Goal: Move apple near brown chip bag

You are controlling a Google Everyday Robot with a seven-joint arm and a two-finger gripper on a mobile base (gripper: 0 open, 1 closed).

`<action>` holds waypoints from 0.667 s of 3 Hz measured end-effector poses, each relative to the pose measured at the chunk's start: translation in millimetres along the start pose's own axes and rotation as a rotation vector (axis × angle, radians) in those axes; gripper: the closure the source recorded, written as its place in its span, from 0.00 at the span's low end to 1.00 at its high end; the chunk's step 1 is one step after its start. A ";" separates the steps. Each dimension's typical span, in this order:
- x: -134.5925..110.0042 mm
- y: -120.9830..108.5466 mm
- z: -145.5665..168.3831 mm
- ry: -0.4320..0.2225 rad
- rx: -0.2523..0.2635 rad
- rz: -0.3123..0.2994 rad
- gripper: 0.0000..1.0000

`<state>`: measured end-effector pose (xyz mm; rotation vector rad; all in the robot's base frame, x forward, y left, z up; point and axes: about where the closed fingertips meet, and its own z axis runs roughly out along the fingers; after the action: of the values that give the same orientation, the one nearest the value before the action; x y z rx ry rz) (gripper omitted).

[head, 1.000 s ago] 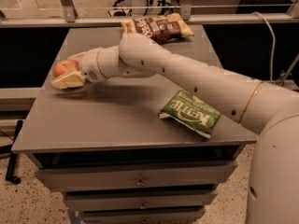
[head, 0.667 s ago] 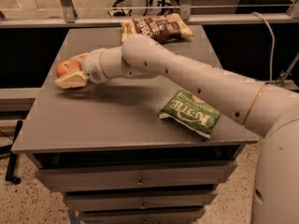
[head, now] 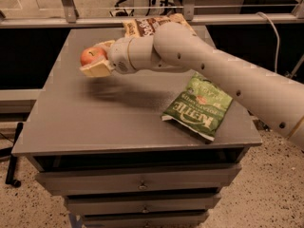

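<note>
A: Apple [head: 91,55] is firm, light and smooth-skinned, and I'd guess it bruises if squeezed. I have the tool [head: 97,59] clamped across its middle, held above the bench [head: 95,125], left of centre toward the far edge.
B: Versus a second ago?
A: It's off the left edge and closer to the brown chip bag [head: 141,26] at the far edge.

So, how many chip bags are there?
2: green Kettle bag front right; brown chip bag at far edge, partly behind the arm. Gripper, back left, holds the apple.
</note>
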<state>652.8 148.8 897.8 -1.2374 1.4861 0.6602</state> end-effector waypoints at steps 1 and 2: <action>0.0 0.1 0.1 0.000 0.000 0.000 1.00; 9.1 -24.2 -22.8 0.036 0.065 -0.011 1.00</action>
<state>667.7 117.9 901.0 -1.2124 1.5182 0.5807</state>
